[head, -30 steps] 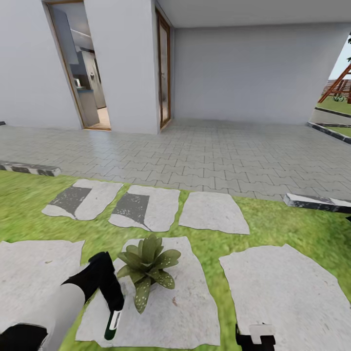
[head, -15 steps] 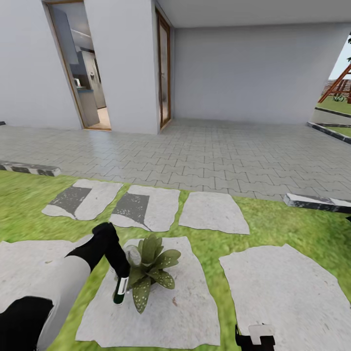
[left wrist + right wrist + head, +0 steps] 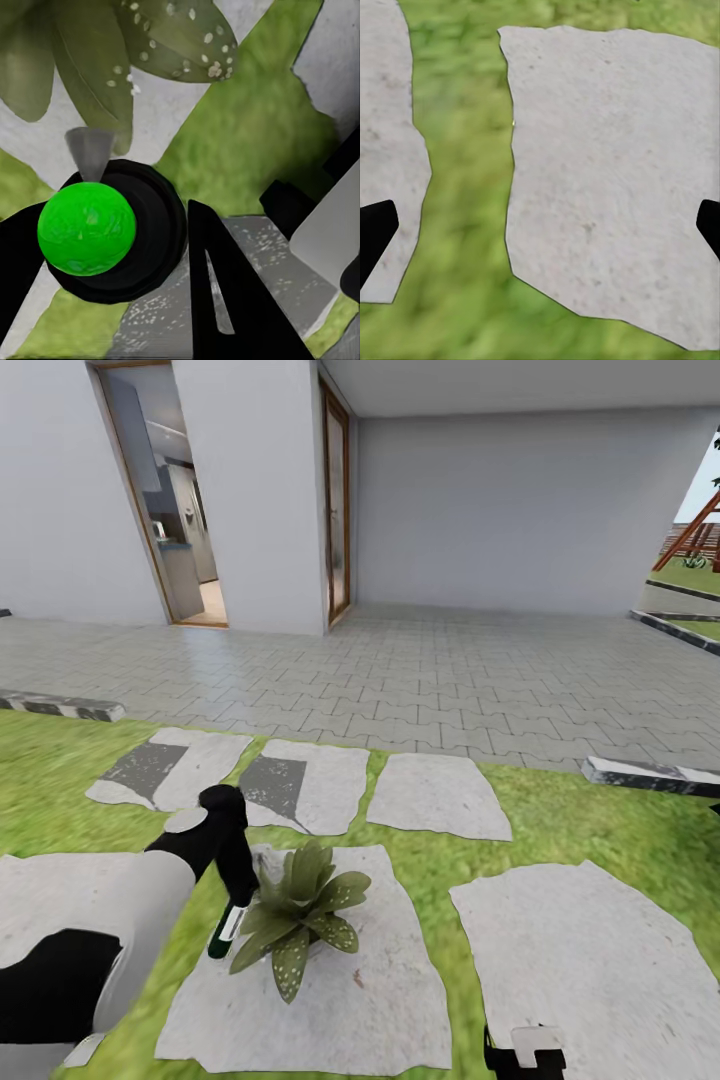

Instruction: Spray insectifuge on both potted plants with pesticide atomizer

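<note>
Left gripper [image 3: 232,880] clamps the pesticide atomizer [image 3: 223,932] beside the potted plant [image 3: 297,905]. Sweep the nozzle over unspeckled leaves; specks show on few.

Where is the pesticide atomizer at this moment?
In the head view the pesticide atomizer is in the left gripper, low on the left side, just beside the potted plant on the grey stepping stone.

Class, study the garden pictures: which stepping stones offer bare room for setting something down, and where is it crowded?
Free: the large stone right of the potted plant, grass all round, and the three smaller stones between plant and paving. Crowded: the plant's own stone, where the left gripper holds the pesticide atomizer against the leaves.
</note>
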